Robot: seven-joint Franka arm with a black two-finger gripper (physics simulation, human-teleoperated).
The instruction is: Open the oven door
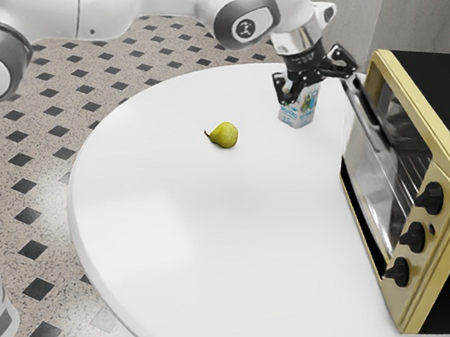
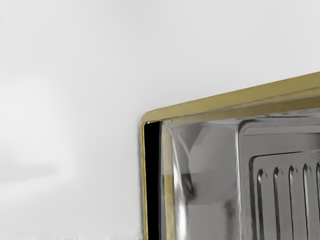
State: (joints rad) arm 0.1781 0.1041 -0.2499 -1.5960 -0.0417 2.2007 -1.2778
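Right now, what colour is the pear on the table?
The pear is yellowish green; the exterior view shows it best.

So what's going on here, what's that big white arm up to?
The robot arm is at the toaster oven, whose door it is meant to open. Its gripper is by the far end of the door's handle, fingers spread apart and holding nothing. The door looks tilted partway out from the yellow frame, though how far is hard to tell. A carton stands close to the gripper, and a pear lies on the white table.
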